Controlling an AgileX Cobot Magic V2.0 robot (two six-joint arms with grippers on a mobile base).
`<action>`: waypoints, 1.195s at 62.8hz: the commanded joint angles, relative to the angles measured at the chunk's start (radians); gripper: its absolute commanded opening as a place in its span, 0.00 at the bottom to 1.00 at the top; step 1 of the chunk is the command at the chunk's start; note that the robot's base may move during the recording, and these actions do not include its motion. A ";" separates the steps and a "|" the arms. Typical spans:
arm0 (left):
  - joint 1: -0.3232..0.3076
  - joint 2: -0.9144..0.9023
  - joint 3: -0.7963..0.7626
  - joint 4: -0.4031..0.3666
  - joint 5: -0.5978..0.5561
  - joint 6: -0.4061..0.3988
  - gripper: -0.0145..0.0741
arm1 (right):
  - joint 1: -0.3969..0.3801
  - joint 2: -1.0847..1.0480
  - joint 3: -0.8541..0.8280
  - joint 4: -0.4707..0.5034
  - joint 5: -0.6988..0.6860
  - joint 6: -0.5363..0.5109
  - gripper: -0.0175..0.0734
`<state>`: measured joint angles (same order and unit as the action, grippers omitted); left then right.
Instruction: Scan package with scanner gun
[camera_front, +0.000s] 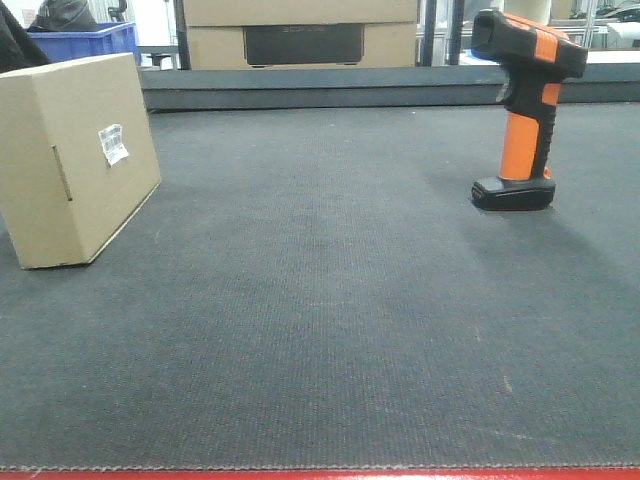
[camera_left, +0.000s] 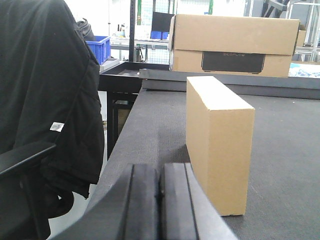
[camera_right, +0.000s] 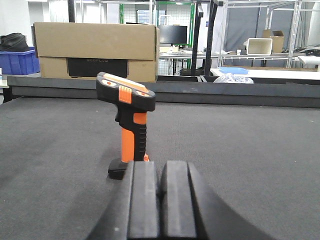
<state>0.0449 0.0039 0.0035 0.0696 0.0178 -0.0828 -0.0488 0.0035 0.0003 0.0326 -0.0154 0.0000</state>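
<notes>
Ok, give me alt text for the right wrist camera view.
An orange-and-black scanner gun stands upright on a dark mat, just beyond the shut right gripper. A large cardboard box with a dark panel sits behind.

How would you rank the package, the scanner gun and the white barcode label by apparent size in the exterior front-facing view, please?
1. package
2. scanner gun
3. white barcode label
The package sits nearer the camera, which inflates its lead.

one package (camera_front: 70, 160), one scanner gun (camera_front: 525, 110), one larger cardboard box (camera_front: 215, 45) with a dark panel, one blue crate (camera_front: 90, 42), one black jacket (camera_left: 50, 75), two tools: left tool (camera_left: 160, 200), right tool (camera_right: 161, 200).
</notes>
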 joint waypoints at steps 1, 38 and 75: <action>0.002 -0.004 -0.004 -0.005 -0.018 -0.007 0.04 | 0.000 -0.004 0.000 -0.006 -0.016 0.000 0.01; 0.002 -0.004 -0.004 -0.005 -0.018 -0.007 0.04 | 0.000 -0.004 0.000 -0.006 -0.016 0.000 0.01; 0.000 0.282 -0.437 0.042 0.349 0.003 0.04 | 0.000 -0.004 0.000 -0.006 -0.016 0.000 0.01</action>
<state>0.0449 0.1958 -0.3545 0.1132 0.3215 -0.0784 -0.0488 0.0035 0.0003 0.0326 -0.0154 0.0000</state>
